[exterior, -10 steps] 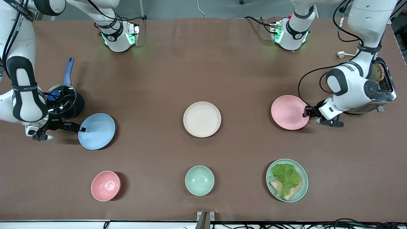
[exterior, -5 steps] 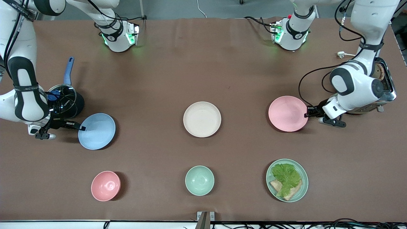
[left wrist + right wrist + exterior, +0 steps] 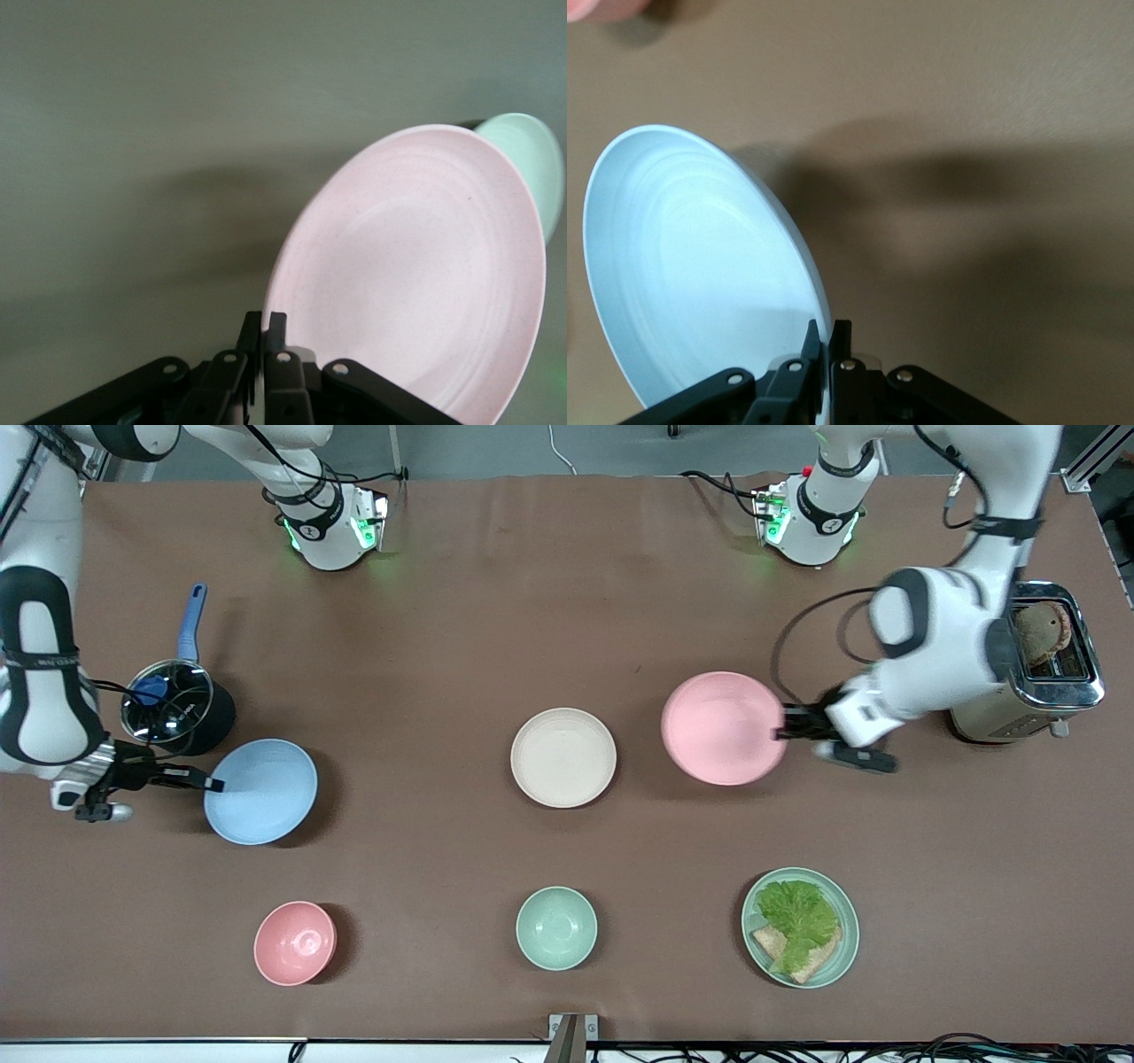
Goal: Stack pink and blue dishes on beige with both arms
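Note:
The beige plate [image 3: 563,757] lies on the table's middle. My left gripper [image 3: 783,732] is shut on the rim of the pink plate [image 3: 723,728], which hangs tilted in the air beside the beige plate, toward the left arm's end. In the left wrist view the pink plate [image 3: 416,274] takes up the right part of the frame. My right gripper [image 3: 213,784] is shut on the rim of the blue plate [image 3: 261,790], lifted off the table near the right arm's end. The right wrist view shows the blue plate [image 3: 700,274] tilted, its rim pinched in the gripper [image 3: 830,335].
A pink bowl [image 3: 295,942], a mint-green bowl [image 3: 556,927] and a mint-green plate with lettuce and bread [image 3: 800,926] sit along the table's near side. A dark pot with a blue handle [image 3: 175,704] stands beside the blue plate. A toaster [image 3: 1045,662] stands at the left arm's end.
The left arm has lifted the pink plate and carried it toward the beige plate. The right arm has raised the blue plate a little and drawn it slightly toward its own end.

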Controlling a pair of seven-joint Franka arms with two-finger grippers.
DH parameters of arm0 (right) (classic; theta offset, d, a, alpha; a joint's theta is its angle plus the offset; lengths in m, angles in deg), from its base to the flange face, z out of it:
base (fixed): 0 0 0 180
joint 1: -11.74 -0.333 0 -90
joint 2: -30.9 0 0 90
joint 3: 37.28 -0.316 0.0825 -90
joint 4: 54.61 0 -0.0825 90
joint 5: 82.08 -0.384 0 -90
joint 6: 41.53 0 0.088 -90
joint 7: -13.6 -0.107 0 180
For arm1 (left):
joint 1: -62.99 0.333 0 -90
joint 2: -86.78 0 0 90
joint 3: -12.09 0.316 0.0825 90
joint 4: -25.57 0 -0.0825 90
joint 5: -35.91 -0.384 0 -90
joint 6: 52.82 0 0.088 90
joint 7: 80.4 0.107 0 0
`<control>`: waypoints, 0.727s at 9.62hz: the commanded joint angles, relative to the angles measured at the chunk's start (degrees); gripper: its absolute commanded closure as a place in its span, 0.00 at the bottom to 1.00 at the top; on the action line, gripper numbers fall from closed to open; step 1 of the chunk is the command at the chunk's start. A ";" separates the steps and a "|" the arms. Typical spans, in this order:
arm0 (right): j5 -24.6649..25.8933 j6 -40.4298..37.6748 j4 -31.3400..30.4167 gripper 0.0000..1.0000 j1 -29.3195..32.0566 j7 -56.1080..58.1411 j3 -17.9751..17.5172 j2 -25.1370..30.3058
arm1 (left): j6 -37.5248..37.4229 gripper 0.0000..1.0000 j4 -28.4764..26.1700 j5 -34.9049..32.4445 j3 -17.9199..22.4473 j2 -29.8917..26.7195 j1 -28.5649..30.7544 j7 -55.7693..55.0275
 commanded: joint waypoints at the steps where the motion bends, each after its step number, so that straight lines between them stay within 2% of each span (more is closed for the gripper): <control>1: 7.40 -6.79 3.18 0.99 -1.96 -13.65 -0.91 7.72 | 10.42 1.00 2.96 -0.87 -8.41 9.38 0.30 -10.71; 3: 9.17 -15.04 9.85 0.99 -1.96 -21.92 -2.93 10.11 | 19.94 1.00 3.05 -3.77 -13.61 14.40 -0.23 -19.16; 4: 11.44 -17.87 11.97 0.99 -2.31 -27.18 -5.11 11.60 | 22.24 1.00 3.40 -7.00 -14.24 16.16 -1.45 -22.77; 7: 12.78 -17.02 8.76 0.99 -3.19 -40.47 -15.65 15.73 | 24.54 1.00 7.88 -16.31 -14.34 22.93 -5.15 -36.64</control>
